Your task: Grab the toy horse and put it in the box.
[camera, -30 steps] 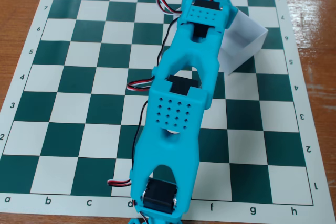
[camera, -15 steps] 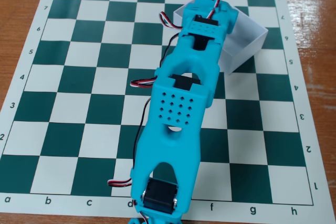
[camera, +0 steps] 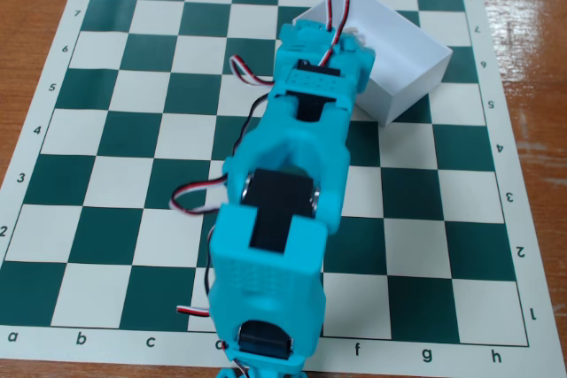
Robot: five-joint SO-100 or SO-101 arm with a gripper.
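Note:
The white open-top box (camera: pixel 409 52) stands on the chessboard mat at the upper right, turned at an angle. My cyan arm (camera: pixel 292 174) reaches from the bottom edge up across the board, and its wrist end (camera: pixel 321 61) hangs over the box's near left corner. The arm's own body covers the gripper's fingers, so I cannot tell how the jaws stand or whether they hold anything. The toy horse is mostly hidden. The part of the box's inside that shows is white, with a bit of the greyish toy beside the gripper.
The green-and-white chessboard mat (camera: pixel 133 130) lies on a brown wooden table (camera: pixel 35 6). Red, white and black servo cables (camera: pixel 190 196) loop out to the left of the arm.

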